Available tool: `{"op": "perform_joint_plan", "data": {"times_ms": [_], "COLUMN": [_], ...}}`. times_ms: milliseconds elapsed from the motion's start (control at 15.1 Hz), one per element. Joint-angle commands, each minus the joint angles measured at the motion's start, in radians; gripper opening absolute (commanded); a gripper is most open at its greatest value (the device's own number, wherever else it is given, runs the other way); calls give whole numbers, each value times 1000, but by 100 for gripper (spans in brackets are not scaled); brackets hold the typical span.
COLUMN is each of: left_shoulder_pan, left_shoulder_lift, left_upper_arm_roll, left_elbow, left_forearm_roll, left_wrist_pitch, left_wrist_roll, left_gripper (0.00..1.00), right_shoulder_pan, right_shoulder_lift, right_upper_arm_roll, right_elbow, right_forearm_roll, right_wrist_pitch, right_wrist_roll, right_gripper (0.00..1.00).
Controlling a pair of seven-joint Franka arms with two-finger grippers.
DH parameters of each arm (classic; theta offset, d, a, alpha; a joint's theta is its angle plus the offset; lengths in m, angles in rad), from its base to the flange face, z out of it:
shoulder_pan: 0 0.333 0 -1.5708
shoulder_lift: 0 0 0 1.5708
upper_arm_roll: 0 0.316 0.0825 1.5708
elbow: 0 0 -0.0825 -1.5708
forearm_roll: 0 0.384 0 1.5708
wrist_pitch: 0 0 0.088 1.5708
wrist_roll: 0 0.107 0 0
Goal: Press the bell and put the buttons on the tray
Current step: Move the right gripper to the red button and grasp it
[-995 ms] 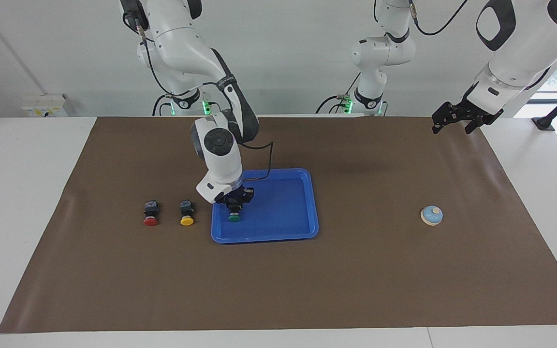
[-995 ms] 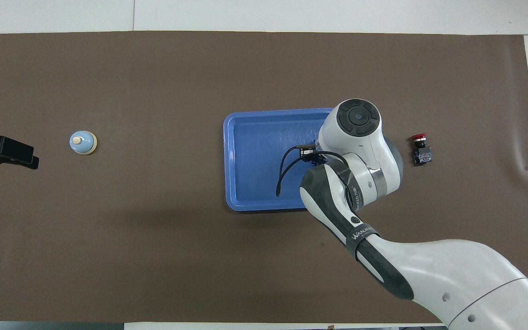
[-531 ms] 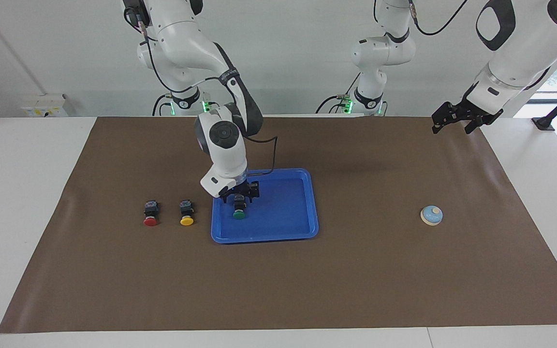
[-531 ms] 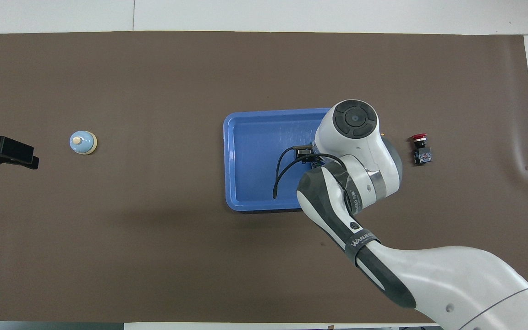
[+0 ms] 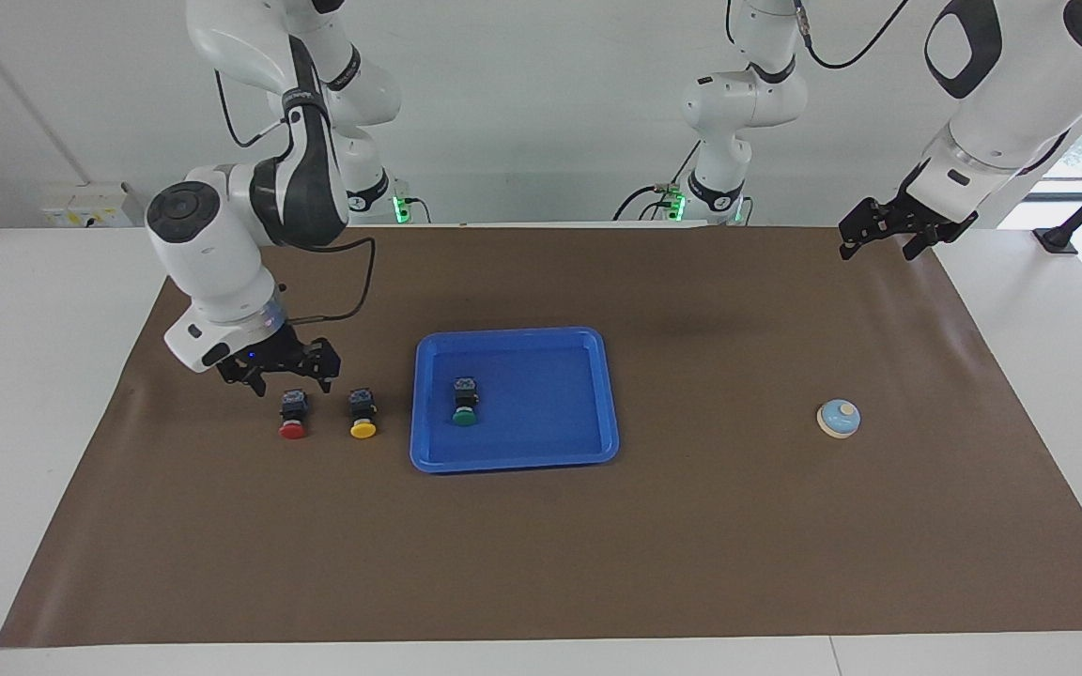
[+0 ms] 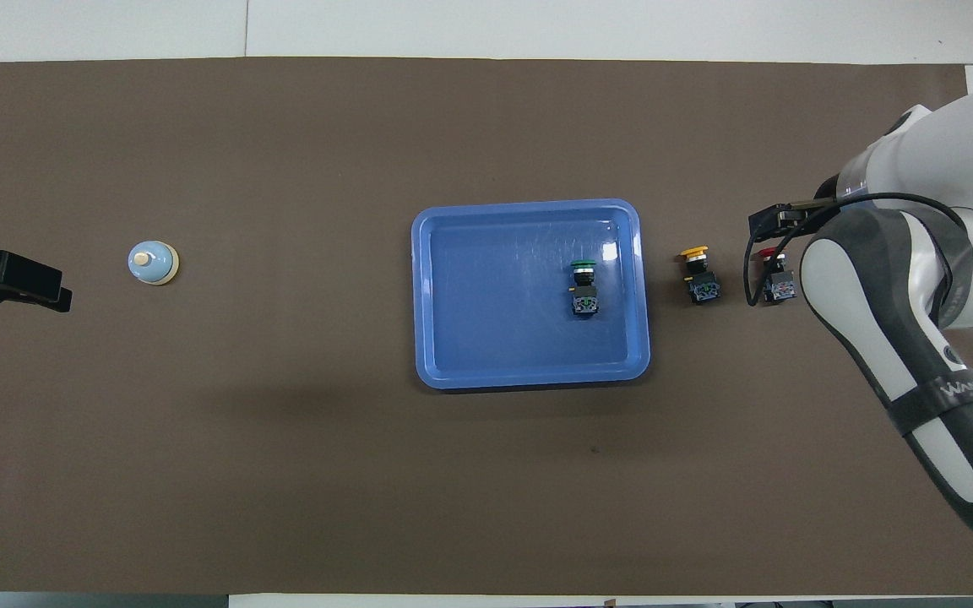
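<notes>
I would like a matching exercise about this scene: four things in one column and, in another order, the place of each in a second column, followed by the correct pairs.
Things
1. green button
2. yellow button
3. bell
4. right gripper

Places
A. on the brown mat, toward the left arm's end of the table
B. in the blue tray
C. raised over the red button, fingers open
D. on the mat between the tray and the red button

Pairs: 1-B, 2-D, 3-A, 4-C
</notes>
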Motion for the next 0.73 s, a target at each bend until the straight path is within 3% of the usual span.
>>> {"op": "perform_joint_plan", "data": {"times_ms": [0,332,663], "left_shoulder_pan": [-4,-4,-4], "left_shoulder_lift": [-25,-25,-25], "left_upper_arm_roll": [7,7,7], "left_elbow": [-30,-29,-29], "left_forearm_roll": [-10,-10,-10], "left_wrist_pitch": [16,16,16], "left_wrist_roll": [0,0,0], "left_gripper": [100,100,100], "right_shoulder_pan": [-9,-30,-70], "right_shoulder_lift": [1,65,97], "right_upper_arm_roll": [13,14,14], "right_elbow": [-66,-122,-138], "right_forearm_roll": [-1,-1,-1], "right_wrist_pitch": [61,190,216], "right_wrist_roll": [-20,-45,-95], "right_gripper": [100,100,100]}}
